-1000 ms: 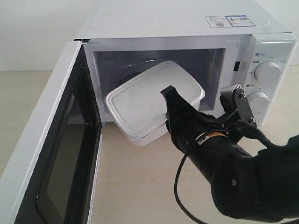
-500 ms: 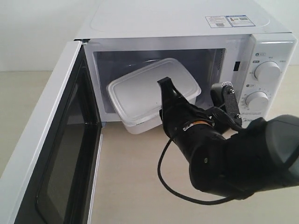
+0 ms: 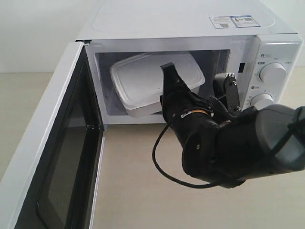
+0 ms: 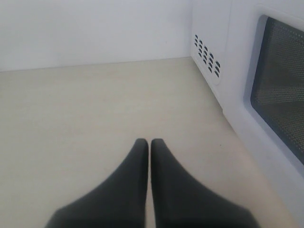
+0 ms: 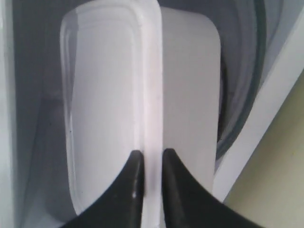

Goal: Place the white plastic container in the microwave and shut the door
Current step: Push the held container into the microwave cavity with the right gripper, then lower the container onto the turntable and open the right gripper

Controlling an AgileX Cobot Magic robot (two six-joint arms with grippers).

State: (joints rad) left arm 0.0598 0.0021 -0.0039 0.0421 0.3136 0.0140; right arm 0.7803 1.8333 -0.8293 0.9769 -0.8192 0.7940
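The white plastic container hangs tilted just ahead of the right hand, mostly inside the microwave, its rim pinched in that hand. Best to level it and lower it flat before letting go; the door, off to the left, stands open.

The right arm covers the middle of the near edge of the white plastic container and part of the lower dial of the microwave. In the exterior view only one of the jaws of the right gripper shows; the other is hidden behind the container. The door runs off that view's left and bottom edges. Print on the sticker is too small to read
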